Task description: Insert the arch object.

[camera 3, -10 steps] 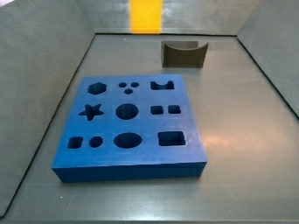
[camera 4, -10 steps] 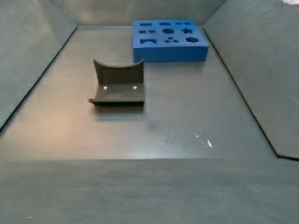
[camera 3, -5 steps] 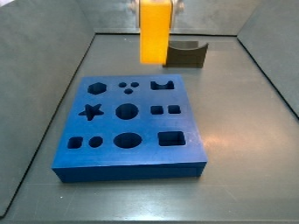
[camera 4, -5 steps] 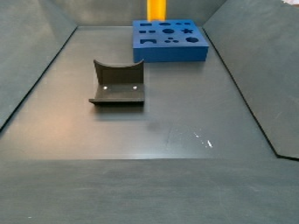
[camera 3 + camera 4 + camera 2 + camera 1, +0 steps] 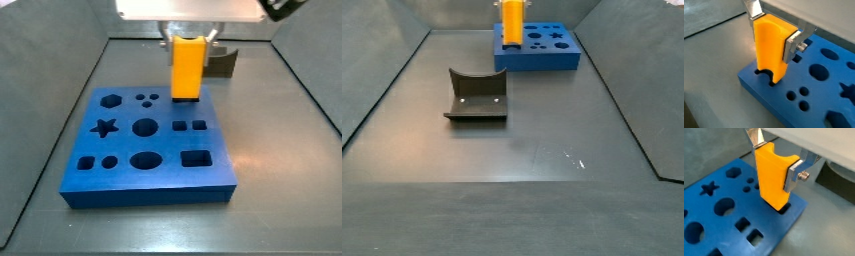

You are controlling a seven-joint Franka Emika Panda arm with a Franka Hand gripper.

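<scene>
arch object, an orange piece, stands upright in the gripper, jaws clenched on it, lower end just above the blue board's arch hole; insertion seems about to begin, and next calls for pressing straight down.

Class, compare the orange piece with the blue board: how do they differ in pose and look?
The orange piece stands upright, clamped in the hand above the board's far edge; the board lies flat on the floor. The piece is tall and narrow, the board wide and low. The board has shaped holes; the piece's faces are plain. Both are single-coloured.
</scene>
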